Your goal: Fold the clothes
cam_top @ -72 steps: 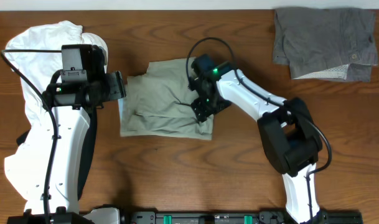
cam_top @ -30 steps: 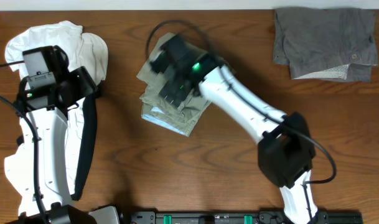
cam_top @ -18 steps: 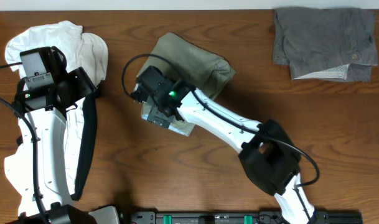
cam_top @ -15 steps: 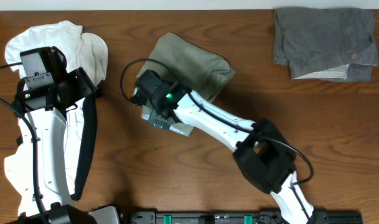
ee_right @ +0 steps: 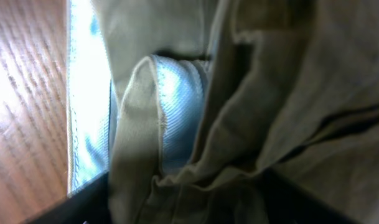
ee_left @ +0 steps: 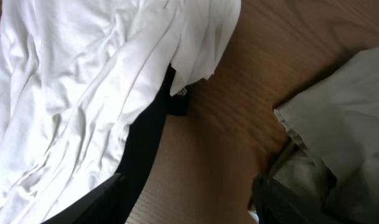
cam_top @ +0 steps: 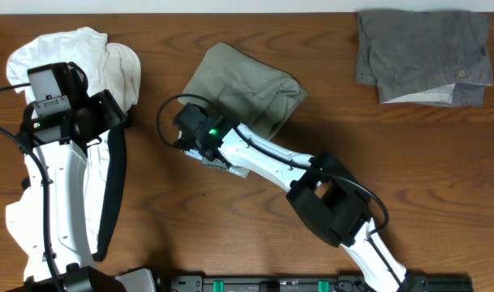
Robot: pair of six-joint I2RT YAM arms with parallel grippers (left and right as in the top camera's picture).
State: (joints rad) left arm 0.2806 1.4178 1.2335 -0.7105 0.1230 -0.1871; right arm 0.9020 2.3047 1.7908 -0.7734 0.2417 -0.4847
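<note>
A wooden table (cam_top: 149,219) carries three garments, with two white robot arms working over it. The left arm (cam_top: 68,203) stands along the left edge. The right arm (cam_top: 271,158) reaches from the near edge diagonally to the middle of the table.

A crumpled white T-shirt (cam_top: 109,57) spreads from the far left corner down the left edge, partly under the left arm. The shorts (cam_top: 247,81), khaki and wrinkled, lie bunched and slanted at mid-table toward the far edge, apart from the T-shirt. Grey shorts (cam_top: 421,53) sit folded in the far right corner, well apart from the rest.

The left hand (ee_left: 189,202) hovers beside the T-shirt's edge with its fingers apart, bare wood between them and the shorts' near corner at the right of its view. The right hand (ee_right: 189,199) is down on the shorts' near left end, with one finger on either side of a fold of khaki cloth. They do not pinch it yet. A pale blue waistband lining (ee_right: 89,93) shows there, turned out against the wood.
</note>
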